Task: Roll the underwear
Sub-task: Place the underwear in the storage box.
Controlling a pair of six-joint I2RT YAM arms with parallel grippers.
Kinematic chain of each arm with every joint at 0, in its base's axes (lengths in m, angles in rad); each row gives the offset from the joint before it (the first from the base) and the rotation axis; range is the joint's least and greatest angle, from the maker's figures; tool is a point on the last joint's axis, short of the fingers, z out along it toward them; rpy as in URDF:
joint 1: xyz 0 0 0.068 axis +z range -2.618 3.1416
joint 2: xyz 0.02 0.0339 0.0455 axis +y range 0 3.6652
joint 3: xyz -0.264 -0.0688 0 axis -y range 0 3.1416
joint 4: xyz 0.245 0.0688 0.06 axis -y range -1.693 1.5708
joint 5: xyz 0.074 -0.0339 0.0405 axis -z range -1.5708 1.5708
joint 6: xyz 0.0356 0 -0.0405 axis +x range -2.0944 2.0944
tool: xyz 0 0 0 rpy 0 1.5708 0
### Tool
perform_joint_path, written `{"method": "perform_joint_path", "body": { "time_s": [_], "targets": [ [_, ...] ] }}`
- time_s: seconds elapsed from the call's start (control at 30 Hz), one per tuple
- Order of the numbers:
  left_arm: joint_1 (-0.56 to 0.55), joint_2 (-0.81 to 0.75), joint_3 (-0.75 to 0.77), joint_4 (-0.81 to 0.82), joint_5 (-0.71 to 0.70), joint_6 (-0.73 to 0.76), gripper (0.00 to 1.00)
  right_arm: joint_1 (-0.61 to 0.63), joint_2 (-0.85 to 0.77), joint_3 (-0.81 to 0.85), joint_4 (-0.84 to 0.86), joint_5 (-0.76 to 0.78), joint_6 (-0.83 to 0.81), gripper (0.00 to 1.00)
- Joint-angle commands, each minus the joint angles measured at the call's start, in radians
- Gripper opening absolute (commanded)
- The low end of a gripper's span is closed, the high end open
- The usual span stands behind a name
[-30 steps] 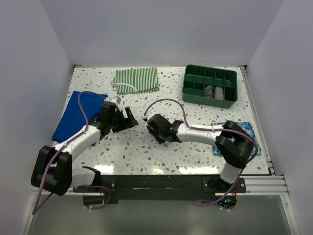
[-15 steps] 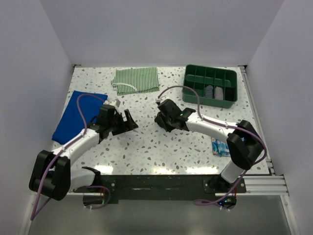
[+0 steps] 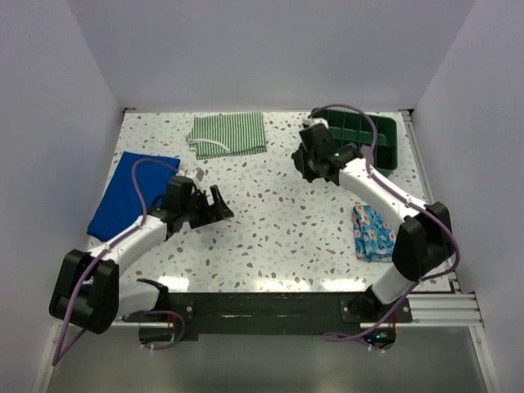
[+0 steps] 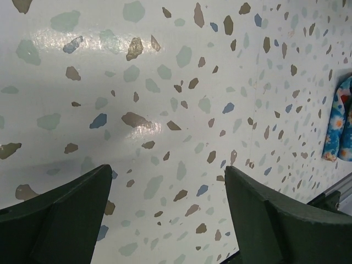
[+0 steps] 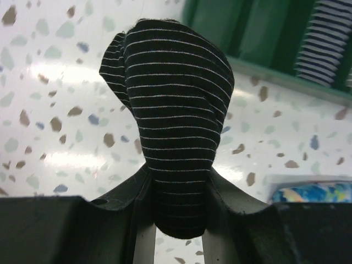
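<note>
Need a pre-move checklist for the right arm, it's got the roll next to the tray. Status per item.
1. Right gripper shut on the underwear: ok.
2. Underwear bundled, no loose tail: not ok, a flap sticks out in the right wrist view; far side cannot tell.
3. Green tray close beside the roll: ok.
4. Free compartment in the tray: ok, the far row looks empty from the top; striped rolls fill part of the near row.
5. Roll lifted off the table: ok.
6. Left gripper open, holding nothing, away from the tray: ok.
</note>
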Motion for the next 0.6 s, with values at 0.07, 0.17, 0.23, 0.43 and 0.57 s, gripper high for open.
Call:
{"method": "perform_joint_path", "body": {
  "time_s": [0.07,0.17,0.23,0.43,0.57],
  "targets": [
    [0.005,0.019,0.002,0.042,0.059,0.039,0.88,-0.115,0.061,0.185,-0.087,0.115,0.033,0.00],
    [0.005,0.025,0.006,0.046,0.074,0.045,0.88,-0.150,0.125,0.261,-0.112,0.162,0.024,0.00],
    [0.005,0.032,0.009,0.045,0.080,0.050,0.88,-0.167,0.157,0.319,-0.123,0.181,0.015,0.00],
    [0.004,0.041,0.017,0.042,0.093,0.064,0.88,-0.204,0.266,0.439,-0.179,0.277,-0.012,0.00],
    [0.005,0.048,0.013,0.048,0.097,0.062,0.88,-0.238,0.308,0.456,-0.182,0.268,-0.016,0.00]
  ]
}}
